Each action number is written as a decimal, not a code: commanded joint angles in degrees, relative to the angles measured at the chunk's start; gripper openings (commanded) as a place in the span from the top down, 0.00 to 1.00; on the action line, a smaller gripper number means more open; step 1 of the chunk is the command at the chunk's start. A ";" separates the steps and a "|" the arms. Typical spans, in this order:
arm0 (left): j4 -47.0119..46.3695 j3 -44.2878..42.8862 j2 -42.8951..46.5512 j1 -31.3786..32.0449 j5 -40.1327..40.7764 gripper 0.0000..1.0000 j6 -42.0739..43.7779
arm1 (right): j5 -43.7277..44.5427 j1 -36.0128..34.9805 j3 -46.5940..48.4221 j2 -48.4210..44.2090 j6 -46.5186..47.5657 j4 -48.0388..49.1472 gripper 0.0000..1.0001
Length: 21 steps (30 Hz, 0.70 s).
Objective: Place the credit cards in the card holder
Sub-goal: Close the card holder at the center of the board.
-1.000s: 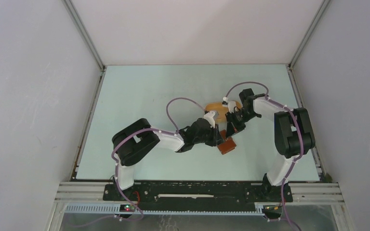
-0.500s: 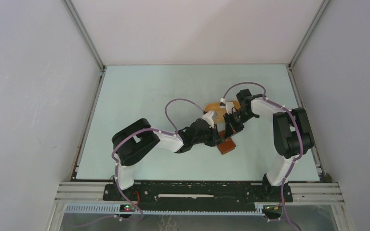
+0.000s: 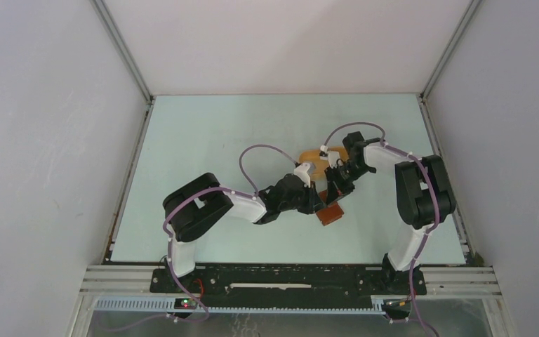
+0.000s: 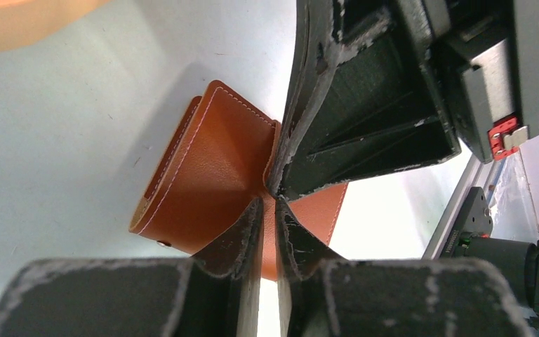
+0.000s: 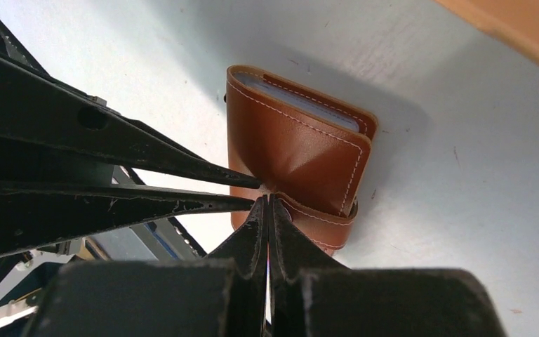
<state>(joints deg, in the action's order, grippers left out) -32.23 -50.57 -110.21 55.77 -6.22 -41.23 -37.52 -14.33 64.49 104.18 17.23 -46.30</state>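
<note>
Left arm (image 3: 198, 210), right arm (image 3: 421, 193): bulky black joint housings, white link shells, thin purple cables (image 3: 261, 145) looping alongside. Matte black fingers (image 4: 217, 281), ribbed, edges scuffed whitish. Small red tab (image 4: 503, 133) on right wrist body. Black base plate (image 3: 288, 279).

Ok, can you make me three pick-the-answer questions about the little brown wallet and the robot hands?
1. Where is the card holder?
A) hanging on the wall
B) on the table, where both hands meet
C) on the floor

2. What colour is it?
A) blue
B) black
C) reddish-brown

3. How are the fingers of the right hand?
A) shut together
B) wide open
C) out of sight

Answers:
1 B: the left hand and the right hand both touch it on the table, near the tray.
2 C: its leather is reddish-brown with pale stitching.
3 A: the right wrist view shows no gap between those fingers.
</note>
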 commanded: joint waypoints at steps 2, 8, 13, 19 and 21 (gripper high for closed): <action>4.25 2.40 0.01 -0.48 1.03 0.84 0.45 | 3.74 0.00 -0.76 1.78 -0.53 -0.41 1.00; 4.13 2.67 0.75 -0.57 0.96 0.83 0.45 | 3.43 1.33 -1.22 1.05 -1.19 0.40 1.00; 3.93 2.84 1.41 -0.57 0.37 0.83 0.29 | -4.55 1.77 0.33 -0.32 2.62 -1.83 0.90; 3.84 2.86 1.78 -0.55 0.16 0.82 0.28 | -13.10 1.94 1.69 -4.85 7.81 -4.66 0.65; 3.80 2.65 1.48 -0.57 -0.07 0.83 0.12 | -14.21 2.29 1.76 -6.53 9.16 -5.29 0.62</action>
<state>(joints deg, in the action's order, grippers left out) -32.10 -49.47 -109.36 55.57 -6.55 -41.63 -45.67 -12.47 64.14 102.78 21.61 -49.21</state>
